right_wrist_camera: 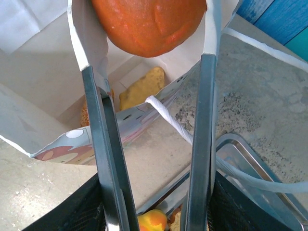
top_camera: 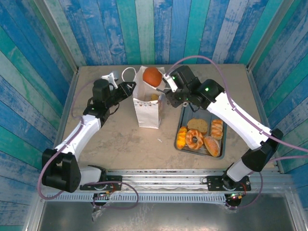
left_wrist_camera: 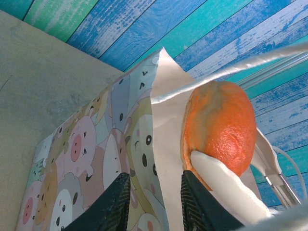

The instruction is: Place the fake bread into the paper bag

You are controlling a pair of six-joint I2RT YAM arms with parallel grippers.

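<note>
The white paper bag stands open mid-table. A round orange bun of fake bread hangs over its mouth, pinched between the white tips of metal tongs. My right gripper is shut on the tongs' arms, just right of the bag. Beneath the bun, a yellow-brown pastry lies inside the bag. My left gripper is part open astride the bag's top left rim, one finger on the pig-printed outside, the other on the white inside. The bun sits just beyond it.
A grey metal tray right of the bag holds several more pastries, among them a ring doughnut. The tray's rim lies under my right gripper. A white cord handle arches up at the bag's left side. Blue-green plank walls enclose the table.
</note>
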